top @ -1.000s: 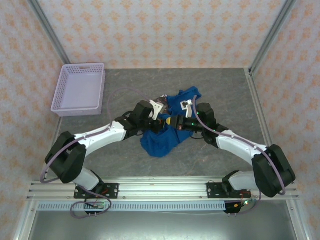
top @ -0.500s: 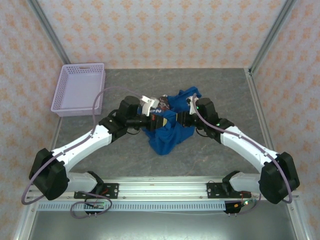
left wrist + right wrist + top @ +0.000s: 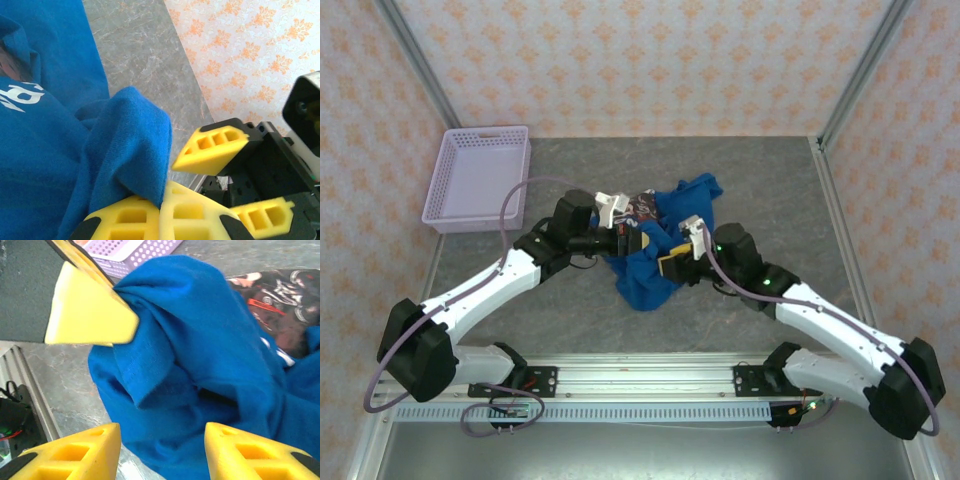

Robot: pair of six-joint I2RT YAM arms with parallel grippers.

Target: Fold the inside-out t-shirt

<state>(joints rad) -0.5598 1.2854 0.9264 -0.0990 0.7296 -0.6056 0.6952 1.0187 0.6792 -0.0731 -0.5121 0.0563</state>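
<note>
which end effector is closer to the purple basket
Left. The left end effector pinches the t-shirt right of the basket; the right end effector hangs open farther right.

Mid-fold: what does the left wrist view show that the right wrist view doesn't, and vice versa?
Left wrist: bold white lettering and the orange-patterned wall. Right wrist: the lavender basket and a dark printed patch. Both: the blue t-shirt on the grey table, the left gripper shut on a fold of it, and the right gripper open beside it, holding nothing.
</note>
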